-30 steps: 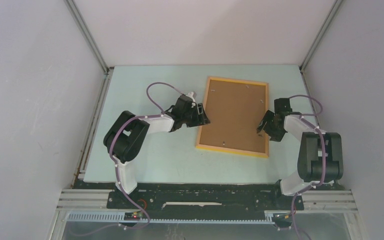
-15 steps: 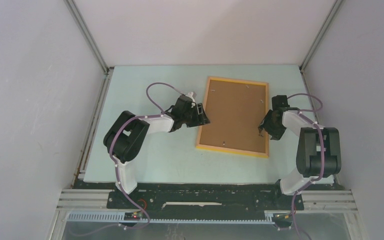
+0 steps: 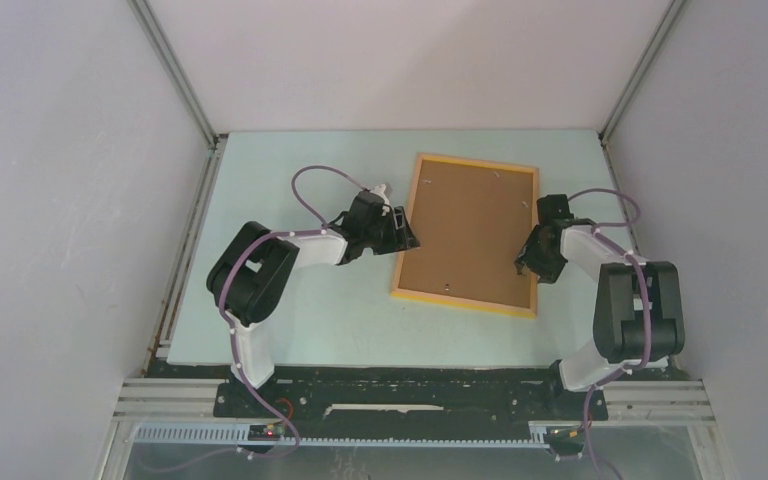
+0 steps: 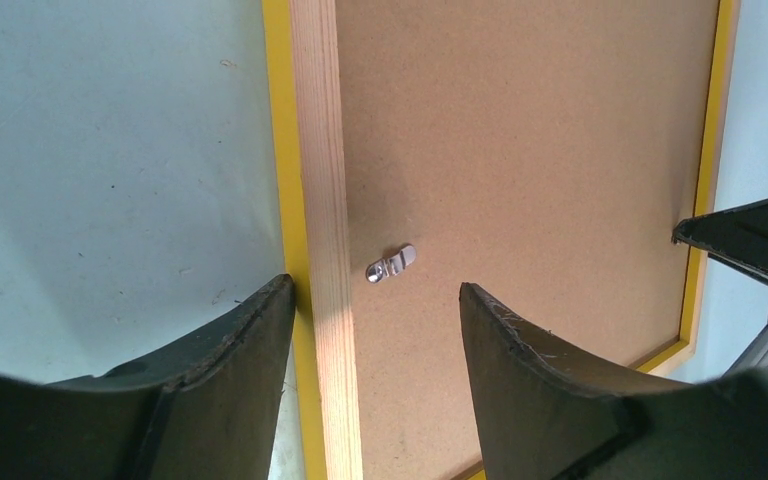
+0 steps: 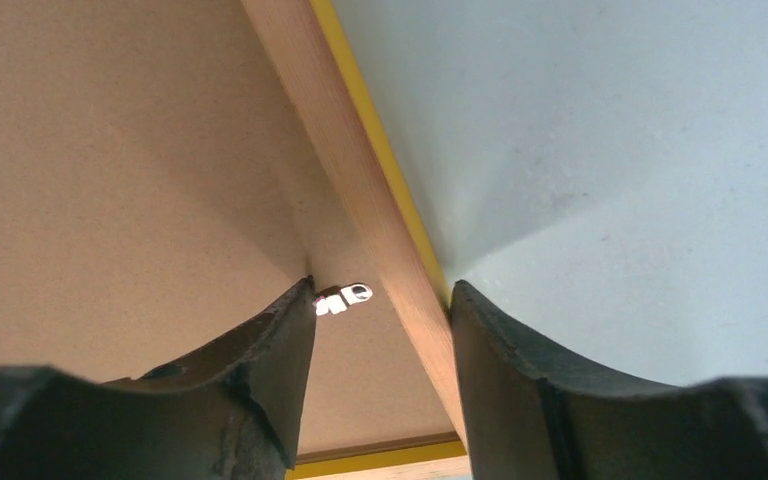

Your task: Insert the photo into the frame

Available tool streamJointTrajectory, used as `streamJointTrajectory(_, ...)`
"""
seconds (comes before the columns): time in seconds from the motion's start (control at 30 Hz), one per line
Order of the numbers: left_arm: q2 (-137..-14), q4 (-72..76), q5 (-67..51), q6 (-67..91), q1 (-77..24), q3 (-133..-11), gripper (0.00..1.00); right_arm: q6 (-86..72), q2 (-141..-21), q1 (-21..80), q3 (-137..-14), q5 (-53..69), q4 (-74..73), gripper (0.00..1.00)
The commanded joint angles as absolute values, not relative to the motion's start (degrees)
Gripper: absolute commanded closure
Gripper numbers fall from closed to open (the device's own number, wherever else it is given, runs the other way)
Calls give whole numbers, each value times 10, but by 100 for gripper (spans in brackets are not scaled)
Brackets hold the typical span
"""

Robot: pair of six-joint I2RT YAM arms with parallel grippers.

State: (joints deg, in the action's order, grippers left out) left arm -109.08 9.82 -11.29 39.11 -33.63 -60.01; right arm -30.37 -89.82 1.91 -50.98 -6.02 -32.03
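The frame (image 3: 463, 299) lies face down on the table, its yellow-orange rim around the brown backing board (image 3: 470, 225). The photo is hidden. My left gripper (image 3: 407, 236) is open and straddles the frame's left rail (image 4: 318, 200), next to a small metal turn clip (image 4: 391, 266). My right gripper (image 3: 526, 262) is open and straddles the right rail (image 5: 350, 170). Its inner finger (image 5: 260, 370) touches another metal clip (image 5: 345, 297) on the board (image 5: 110, 150). In the left wrist view my left gripper (image 4: 375, 295) holds nothing.
The pale green table (image 3: 300, 310) is walled by white panels on three sides. More small clips sit near the frame's far and near rails. The right gripper's fingertip (image 4: 750, 240) shows at the edge of the left wrist view.
My right gripper has shifted a little to the left. The left arm and the frame have not moved.
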Motion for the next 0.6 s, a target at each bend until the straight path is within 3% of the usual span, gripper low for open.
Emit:
streamJointTrajectory(0.0,-1072,124,-131,399,-337,-588,36,-302,-879,19,-498,-66,-334,44)
streamJointTrajectory(0.27,-1073,124,-131,399,-337,-588,37,-290,-866,17,-487,-58,-329,53)
streamJointTrajectory(0.5,-1073,124,-129,398,-336,-588,37,-250,-849,13,-483,-66,-326,76)
streamJointTrajectory(0.57,-1073,124,-130,398,-336,-588,37,-237,-846,11,-483,-77,-329,77)
